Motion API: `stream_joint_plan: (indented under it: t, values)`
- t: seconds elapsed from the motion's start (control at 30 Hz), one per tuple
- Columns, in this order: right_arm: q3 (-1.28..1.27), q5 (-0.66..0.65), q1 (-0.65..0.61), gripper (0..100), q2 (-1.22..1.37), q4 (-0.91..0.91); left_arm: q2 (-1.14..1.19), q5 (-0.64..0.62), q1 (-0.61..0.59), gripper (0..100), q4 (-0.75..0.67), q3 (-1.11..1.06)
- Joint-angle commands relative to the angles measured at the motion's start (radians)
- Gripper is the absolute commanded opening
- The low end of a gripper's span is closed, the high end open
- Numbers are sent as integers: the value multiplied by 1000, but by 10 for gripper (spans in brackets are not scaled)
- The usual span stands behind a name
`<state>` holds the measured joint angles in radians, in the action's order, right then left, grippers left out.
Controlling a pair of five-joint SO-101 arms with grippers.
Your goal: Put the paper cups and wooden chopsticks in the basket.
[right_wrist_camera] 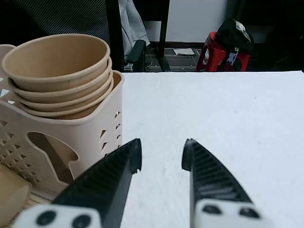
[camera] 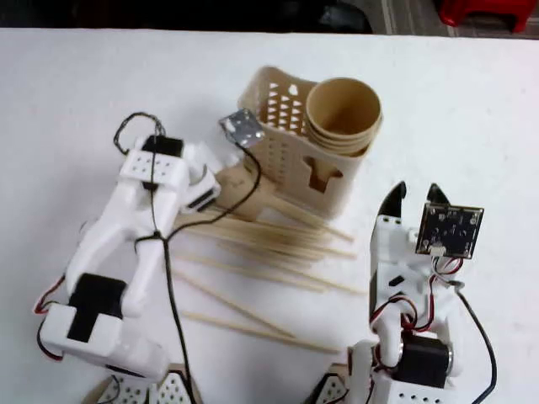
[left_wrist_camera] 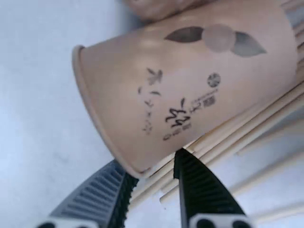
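Note:
A beige slotted basket (camera: 282, 147) stands at the table's middle back with several paper cups (camera: 343, 114) stacked upright in it. One more paper cup (left_wrist_camera: 190, 80) lies on its side on the wooden chopsticks (left_wrist_camera: 247, 128), against the basket's near left side (camera: 244, 192). My left gripper (left_wrist_camera: 152, 166) is open, its fingertips at that cup's rim. Loose chopsticks (camera: 261, 248) fan across the table in front of the basket. Open and holding nothing, my right gripper (camera: 417, 194) hovers right of the basket (right_wrist_camera: 71, 142), with the cup stack (right_wrist_camera: 61, 71) ahead and to its left.
White table (camera: 472, 109) all round. The left wrist's camera board is by the basket's left corner. A black cable (camera: 139, 126) loops over the left arm. Red stool (right_wrist_camera: 223, 52) and dark furniture stand beyond the table's far edge.

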<state>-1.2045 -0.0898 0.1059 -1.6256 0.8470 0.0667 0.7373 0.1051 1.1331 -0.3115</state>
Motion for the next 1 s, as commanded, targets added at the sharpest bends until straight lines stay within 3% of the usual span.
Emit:
stream_joint_plan:
  t: [0.0, 0.27, 0.5, 0.77, 0.97]
  values:
    - [5, -11, -8, 149, -10, -24, -56, -17, 24, 131, 25, 29]
    - [5, -11, -8, 149, -10, -24, -314, -8, 31, 129, 92, -92]
    - [5, -11, -8, 149, -10, -24, -484, -12, 53, 42, 41, -236]
    - [5, -11, -8, 149, -10, -24, -487, -17, -41, 223, -110, -324]
    - [5, -11, -8, 149, -10, -24, -441, -8, -54, 217, -222, -382]
